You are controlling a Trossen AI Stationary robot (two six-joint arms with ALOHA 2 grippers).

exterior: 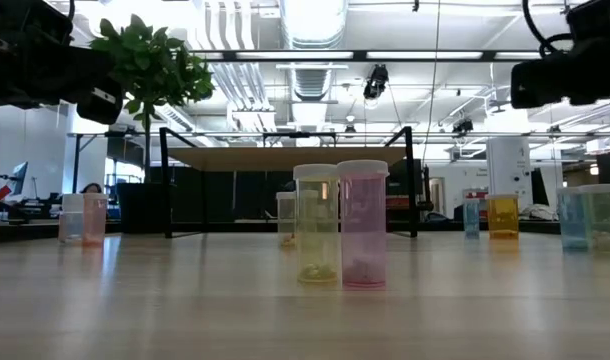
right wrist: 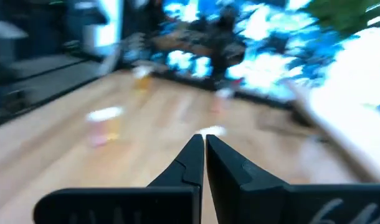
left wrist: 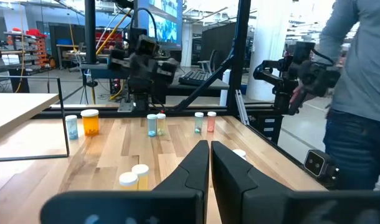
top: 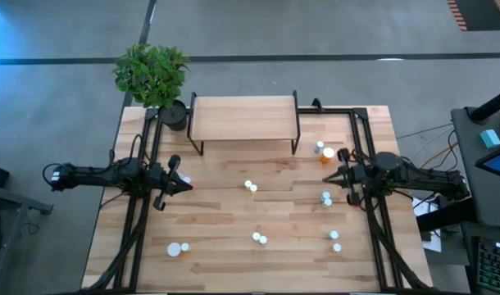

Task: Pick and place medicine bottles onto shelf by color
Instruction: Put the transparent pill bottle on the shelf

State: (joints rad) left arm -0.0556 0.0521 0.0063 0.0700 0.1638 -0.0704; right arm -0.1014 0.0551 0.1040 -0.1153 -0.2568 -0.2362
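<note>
Item: white-capped orange plastic medicine bottle, standing upright just far-left of the right gripper, the nearer arm; both grippers' jaws are sitting together, holding nothing.

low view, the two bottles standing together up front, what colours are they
Yellow-green bottle and pink bottle, side by side, both with pale caps; the low view shows them best.

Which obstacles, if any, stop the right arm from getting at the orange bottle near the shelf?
Probably none: the orange bottle stands in the open, just shelf-side of the right gripper, beside one small bottle. Its jaws are shut and must open first.
</note>
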